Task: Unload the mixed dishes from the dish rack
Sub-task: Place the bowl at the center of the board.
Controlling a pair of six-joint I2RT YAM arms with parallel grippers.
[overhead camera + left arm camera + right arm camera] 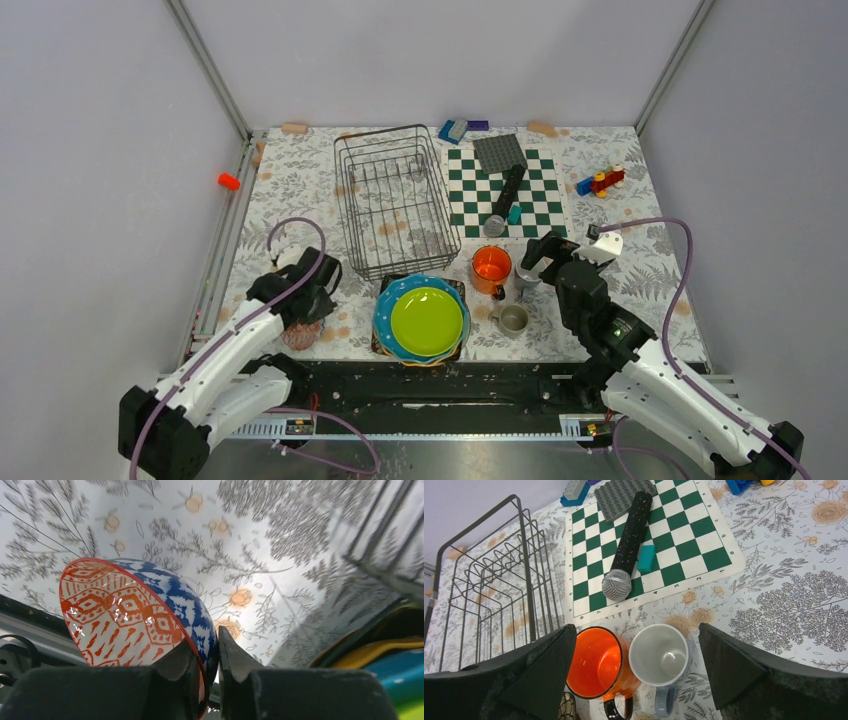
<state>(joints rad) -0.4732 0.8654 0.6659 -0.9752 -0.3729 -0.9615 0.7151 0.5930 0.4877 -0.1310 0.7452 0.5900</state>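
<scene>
Blurred, edge-cropped dish rack corner

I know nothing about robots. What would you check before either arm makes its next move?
1. Grip of the left claw on the patterned bowl: ok, shut on its rim, one finger inside, one outside.
2. Whether the patterned bowl is resting on the table: cannot tell.
3. Opening of the right claw: ok, jaws wide, one on each side of the grey cup.
4. Room around the grey cup: not ok, the orange mug stands right against it, close to one finger.
5. Contents of the dish rack: ok, no dishes visible in it.
</scene>
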